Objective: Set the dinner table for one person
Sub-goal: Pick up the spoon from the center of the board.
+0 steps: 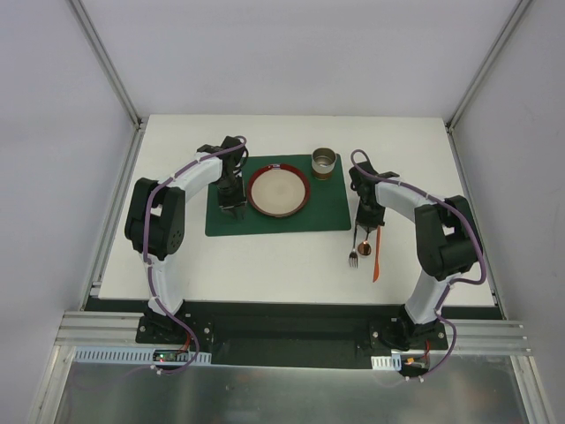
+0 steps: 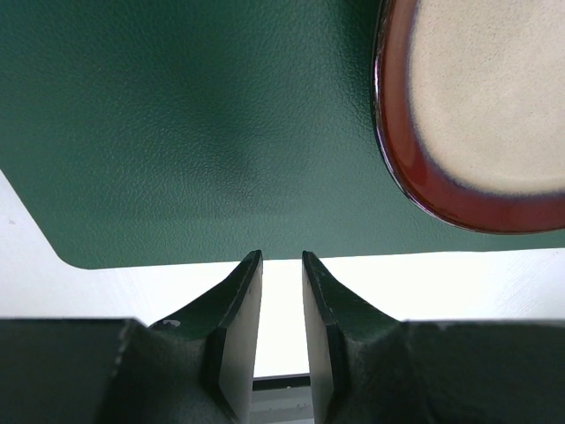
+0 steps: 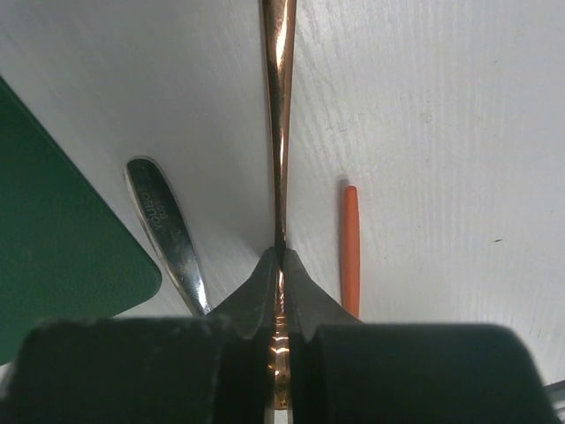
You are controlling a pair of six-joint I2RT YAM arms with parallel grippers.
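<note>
The white dinner table (image 1: pixel 177 265) carries a dark green placemat (image 1: pixel 265 221) with a red-rimmed cream plate (image 1: pixel 279 192) on it. My right gripper (image 1: pixel 365 223) is shut on a copper spoon (image 3: pixel 279 132), just right of the placemat; the spoon's bowl (image 1: pixel 364 249) points toward the near edge. A silver fork (image 1: pixel 353 256) lies left of the spoon and an orange knife (image 1: pixel 377 256) lies to its right; both show in the right wrist view, fork (image 3: pixel 168 230) and knife (image 3: pixel 350 256). My left gripper (image 1: pixel 231 208) hovers over the placemat's left part, open and empty (image 2: pixel 282 258), with the plate (image 2: pixel 485 97) to its right.
A metal cup (image 1: pixel 324 162) stands at the placemat's far right corner. Aluminium frame posts (image 1: pixel 106 62) rise at the table's back corners. The placemat corner (image 3: pixel 53 238) lies left of the fork handle.
</note>
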